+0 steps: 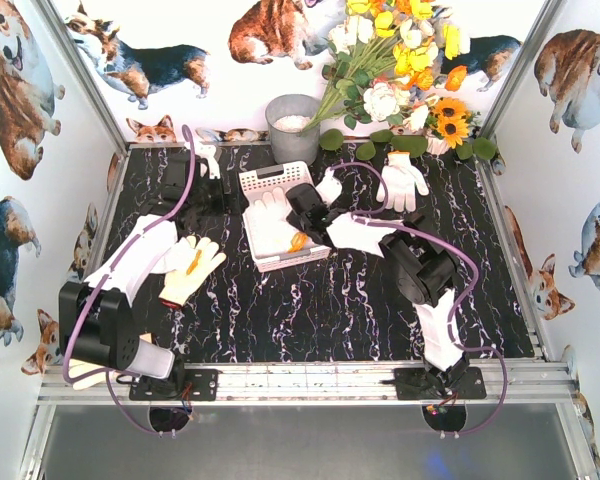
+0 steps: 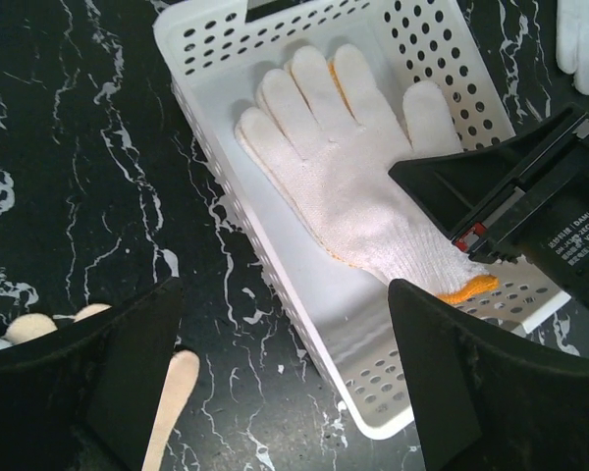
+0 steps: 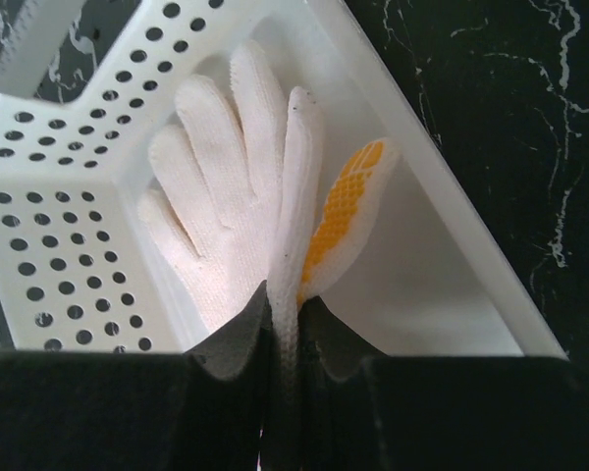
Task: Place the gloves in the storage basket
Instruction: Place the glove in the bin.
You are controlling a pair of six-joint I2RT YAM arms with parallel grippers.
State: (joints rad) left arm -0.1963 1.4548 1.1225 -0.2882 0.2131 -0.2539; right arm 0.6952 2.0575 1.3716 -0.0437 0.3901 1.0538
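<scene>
Tabletop is black marble with thin white veins, pretty loud tbh. The basket is plain white, peppered with round holes. The flat glove inside is white knit with an orange cuff edge. The same glove has a yellow-orange dot-grid palm. Walls are white with a corgi print, the bucket is grey, and the flowers are yellow, white and orange.

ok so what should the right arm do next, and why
Probably open the right fingers: they are shut on a glove that already hangs inside the storage basket. Releasing should drop it in.
</scene>
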